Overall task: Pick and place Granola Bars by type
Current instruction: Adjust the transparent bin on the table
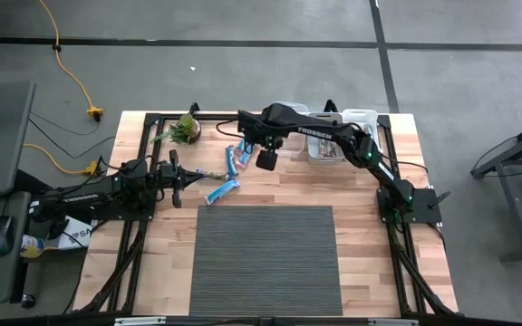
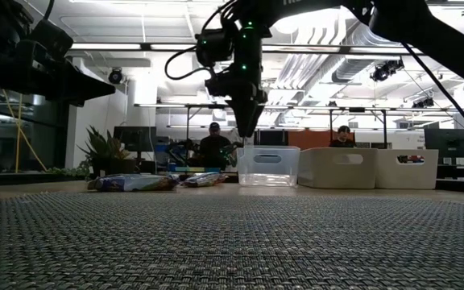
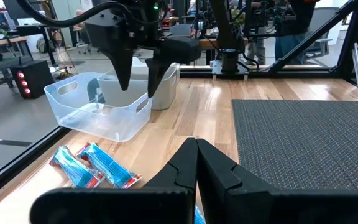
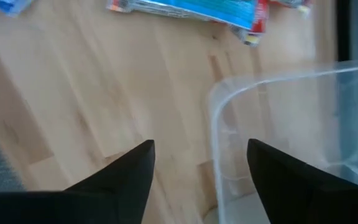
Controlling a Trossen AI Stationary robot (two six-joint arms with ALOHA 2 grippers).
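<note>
Grey concrete floor surrounds a light wooden table point(image 1: 370, 244) that carries a dark ribbed mat point(image 1: 265, 258) across its lower middle in the high view. Along the table's upper edge sit a small potted plant point(image 1: 186, 129) at upper left and a row of bins at upper right: a clear plastic bin point(image 2: 268, 166) nearest the middle, then two white bins point(image 2: 337, 167) further right in the low view. The right gripper point(image 1: 265, 159) hangs just left of the clear bin's corner, its fingers spread wide and holding nothing, so the arm's body crosses above the bins and hides part of them from overhead. The granola bars point(image 1: 231, 172), blue wrappers with red and white, lie on bare wood left of centre, between plant and mat; one points up-and-down in the frame, another point(image 1: 222, 190) slants toward the lower left. The left gripper point(image 1: 176, 178), fingers pressed together and empty, rests just left of these bars, pointing right.
</note>
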